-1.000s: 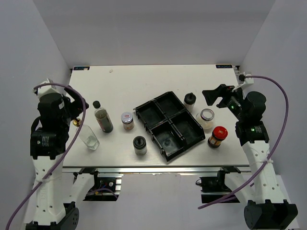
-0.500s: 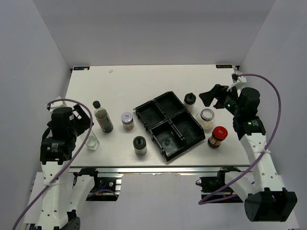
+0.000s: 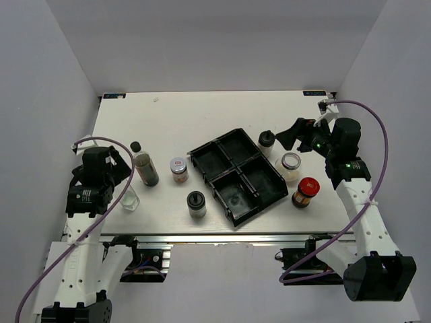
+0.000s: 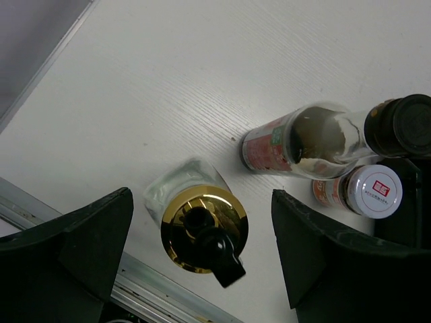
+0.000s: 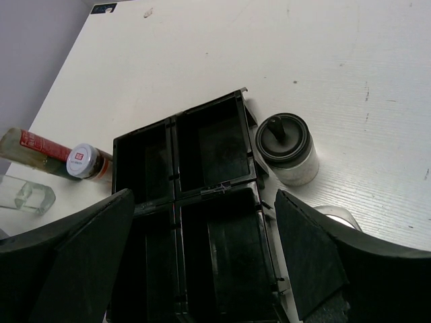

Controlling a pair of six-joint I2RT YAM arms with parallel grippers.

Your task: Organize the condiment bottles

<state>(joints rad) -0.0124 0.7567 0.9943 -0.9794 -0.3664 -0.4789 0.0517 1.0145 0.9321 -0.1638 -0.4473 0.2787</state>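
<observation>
At the near left of the table [image 3: 202,108], the left gripper [image 4: 202,202] is hanging over the clear bottle [image 4: 204,232]. Its fingers [image 4: 87,235] are spreading wide on either side of the gold spout. Bare table is showing in both gaps, so nothing is being pinched. The bottle is standing upright close to the front edge.

Further right along that edge, the black-lid jar [image 3: 196,202] is standing just left of the tray's near corner. The red-lid jar [image 3: 307,190] is standing just beside the tray's right side.

The tray [image 5: 174,161] is lying at an angle in mid-table. To its left, the white-lid jar [image 3: 178,169] is standing near the dark bottle [image 3: 143,165]. That bottle is upright just beyond the clear one.

On the right, the clear-lid jar [image 3: 290,163] is sitting close to the tray's right side, just beyond the red-lid jar. The knobbed jar [image 3: 267,141] is standing farther back, by the tray's far right corner.

The right gripper [image 3: 291,134] is hovering above the table just right of the knobbed jar and beyond the clear-lid jar. Its jaws are gaping wide, gripping nothing and facing the tray. All seven containers are standing on the table outside the tray.
</observation>
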